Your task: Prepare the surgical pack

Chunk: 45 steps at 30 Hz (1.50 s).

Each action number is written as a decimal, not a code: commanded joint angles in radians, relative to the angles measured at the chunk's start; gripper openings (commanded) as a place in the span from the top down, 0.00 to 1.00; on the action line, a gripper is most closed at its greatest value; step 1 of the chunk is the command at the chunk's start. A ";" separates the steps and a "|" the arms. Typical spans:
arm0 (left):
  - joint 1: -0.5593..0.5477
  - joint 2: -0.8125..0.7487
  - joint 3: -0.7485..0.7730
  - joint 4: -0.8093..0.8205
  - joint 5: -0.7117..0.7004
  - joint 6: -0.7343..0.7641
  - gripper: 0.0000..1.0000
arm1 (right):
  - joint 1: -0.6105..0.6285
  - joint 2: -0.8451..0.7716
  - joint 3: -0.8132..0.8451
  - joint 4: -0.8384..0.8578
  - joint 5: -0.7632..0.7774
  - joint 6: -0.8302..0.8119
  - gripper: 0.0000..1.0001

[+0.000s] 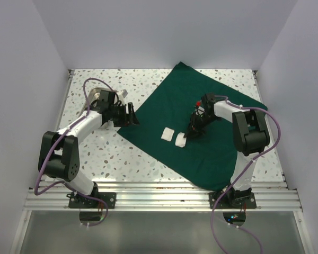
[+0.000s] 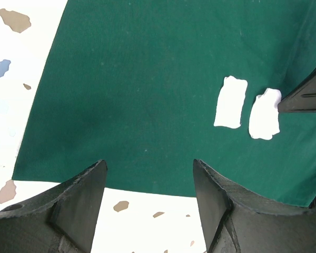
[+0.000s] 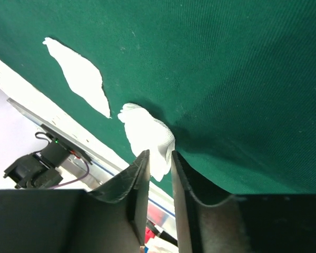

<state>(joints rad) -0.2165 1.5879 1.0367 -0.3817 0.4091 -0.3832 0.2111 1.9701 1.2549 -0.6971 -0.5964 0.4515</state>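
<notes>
white gauze square (image 1: pixel 167 134) | second gauze square (image 1: pixel 180 139) just beside | speckled table (image 1: pixel 122 159)

My gripper (image 2: pixel 149 169) spreads wide over the dark green fabric drape's (image 2: pixel 142 89) edge; two white gauze squares (image 2: pixel 230 102) lie on it.

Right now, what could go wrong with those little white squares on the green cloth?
1. The right gripper has its jaws only slightly apart at the crumpled gauze square, so it might snag and lift away with the arm.
2. The left gripper is open at the edge of the green drape; tugging there could slide that square and the flat gauze square out of place.
</notes>
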 commanded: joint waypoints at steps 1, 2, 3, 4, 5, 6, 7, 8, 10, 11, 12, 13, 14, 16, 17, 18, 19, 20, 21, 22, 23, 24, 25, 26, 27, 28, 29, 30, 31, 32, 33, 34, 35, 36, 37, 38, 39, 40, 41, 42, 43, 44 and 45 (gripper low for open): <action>-0.001 -0.005 0.022 0.052 0.016 -0.016 0.30 | 0.001 -0.019 0.020 -0.030 -0.006 -0.019 0.72; -0.001 -0.003 0.022 0.053 0.016 -0.017 0.30 | 0.002 -0.017 0.017 -0.028 -0.009 -0.019 0.71; -0.001 -0.003 0.023 0.055 0.017 -0.019 0.30 | 0.002 -0.017 0.015 -0.022 -0.011 -0.017 0.71; -0.001 -0.003 0.023 0.056 0.019 -0.020 0.30 | 0.002 -0.014 0.011 -0.021 -0.011 -0.019 0.69; -0.001 -0.003 0.022 0.056 0.020 -0.022 0.30 | 0.002 -0.013 0.009 -0.018 -0.013 -0.019 0.69; -0.001 -0.003 0.022 0.058 0.019 -0.022 0.30 | 0.002 -0.013 0.006 -0.013 -0.013 -0.017 0.69; -0.003 -0.003 0.022 0.058 0.020 -0.022 0.30 | 0.005 -0.004 0.008 -0.010 -0.014 -0.014 0.68; -0.001 -0.005 0.022 0.056 0.020 -0.022 0.30 | 0.007 -0.002 0.008 -0.007 -0.016 -0.014 0.68; -0.003 -0.006 0.022 0.052 0.020 -0.020 0.30 | 0.019 0.006 0.006 -0.005 -0.011 -0.011 0.68; -0.003 -0.009 0.019 0.049 0.019 -0.019 0.30 | 0.024 0.006 0.005 -0.001 -0.010 -0.008 0.67; -0.001 -0.012 0.017 0.049 0.017 -0.017 0.30 | 0.028 0.009 0.000 0.010 -0.013 -0.007 0.67; -0.003 -0.016 0.017 0.047 0.016 -0.017 0.30 | 0.028 0.010 -0.009 0.018 -0.013 0.001 0.67; -0.003 -0.016 0.014 0.049 0.016 -0.014 0.30 | 0.030 0.013 -0.012 0.021 -0.013 0.003 0.66; -0.003 -0.019 0.016 0.043 0.016 -0.013 0.30 | 0.034 0.016 -0.021 0.027 -0.010 0.004 0.66; -0.001 -0.019 0.016 0.044 0.016 -0.010 0.30 | 0.037 0.016 -0.026 0.031 -0.009 0.006 0.66; -0.001 -0.020 0.016 0.043 0.016 -0.010 0.30 | 0.039 0.015 -0.029 0.036 -0.003 0.007 0.66; -0.001 -0.022 0.014 0.043 0.016 -0.008 0.30 | 0.039 0.013 -0.035 0.036 0.000 0.007 0.65; -0.003 -0.022 0.017 0.041 0.016 -0.006 0.30 | 0.039 0.010 -0.038 0.036 0.001 0.009 0.65; -0.001 -0.022 0.017 0.043 0.017 -0.005 0.30 | 0.039 0.007 -0.040 0.036 0.006 0.009 0.65; -0.001 -0.022 0.016 0.041 0.017 -0.003 0.30 | 0.037 0.003 -0.043 0.034 0.010 0.009 0.65; -0.001 -0.022 0.019 0.040 0.017 -0.002 0.30 | 0.039 -0.005 -0.043 0.025 0.015 0.006 0.65; -0.001 -0.025 0.016 0.040 0.016 -0.002 0.30 | 0.039 -0.013 -0.048 0.024 0.020 0.003 0.65; -0.001 -0.023 0.016 0.040 0.017 -0.002 0.30 | 0.037 -0.019 -0.051 0.024 0.023 0.003 0.65; -0.001 -0.023 0.016 0.041 0.019 -0.002 0.30 | 0.037 -0.025 -0.054 0.022 0.023 0.003 0.65; -0.001 -0.025 0.016 0.041 0.019 0.000 0.30 | 0.037 -0.034 -0.058 0.019 0.023 0.003 0.65; -0.001 -0.022 0.014 0.044 0.020 0.000 0.30 | 0.039 -0.039 -0.060 0.019 0.023 0.003 0.65; -0.001 -0.022 0.014 0.044 0.020 0.000 0.30 | 0.039 -0.042 -0.063 0.021 0.024 0.003 0.65; -0.001 -0.020 0.014 0.043 0.022 0.001 0.30 | 0.039 -0.040 -0.068 0.024 0.024 0.003 0.65; -0.001 -0.020 0.014 0.046 0.023 0.000 0.30 | 0.039 -0.039 -0.069 0.024 0.021 0.003 0.65; -0.001 -0.020 0.014 0.044 0.025 0.000 0.30 | 0.037 -0.037 -0.071 0.025 0.017 0.003 0.64; -0.001 -0.020 0.016 0.044 0.025 0.000 0.30 | 0.039 -0.036 -0.077 0.031 0.014 0.004 0.64; -0.001 -0.022 0.014 0.044 0.027 0.001 0.30 | 0.037 -0.037 -0.078 0.033 0.012 0.006 0.64; -0.001 -0.023 0.016 0.041 0.023 0.004 0.30 | 0.037 -0.037 -0.081 0.037 0.012 0.007 0.63; -0.001 -0.025 0.014 0.041 0.022 0.004 0.30 | 0.039 -0.037 -0.083 0.038 0.010 0.007 0.63; -0.001 -0.026 0.013 0.038 0.023 0.004 0.30 | 0.039 -0.031 -0.083 0.041 0.009 0.007 0.62; -0.001 -0.028 0.013 0.037 0.022 0.007 0.30 | 0.037 -0.025 -0.083 0.044 0.004 0.007 0.61; -0.001 -0.028 0.013 0.037 0.022 0.007 0.30 | 0.037 -0.022 -0.083 0.042 0.003 0.007 0.61; -0.001 -0.026 0.014 0.035 0.022 0.009 0.30 | 0.039 -0.022 -0.083 0.045 0.003 0.009 0.61; -0.001 -0.028 0.014 0.033 0.022 0.010 0.30 | 0.039 -0.022 -0.083 0.047 0.006 0.010 0.60; -0.001 -0.028 0.013 0.035 0.022 0.010 0.30 | 0.039 -0.022 -0.081 0.044 0.013 0.009 0.60; -0.001 -0.029 0.014 0.033 0.020 0.010 0.30 | 0.042 -0.020 -0.080 0.042 0.017 0.006 0.59; -0.001 -0.029 0.016 0.035 0.020 0.010 0.30 | 0.042 -0.019 -0.078 0.041 0.021 0.003 0.59; -0.001 -0.029 0.016 0.035 0.020 0.010 0.30 | 0.045 -0.017 -0.081 0.039 0.024 0.003 0.59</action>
<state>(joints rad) -0.2165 1.5879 1.0367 -0.3752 0.4164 -0.3828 0.2481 1.9602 1.1885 -0.6582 -0.6159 0.4637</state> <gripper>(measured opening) 0.702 0.408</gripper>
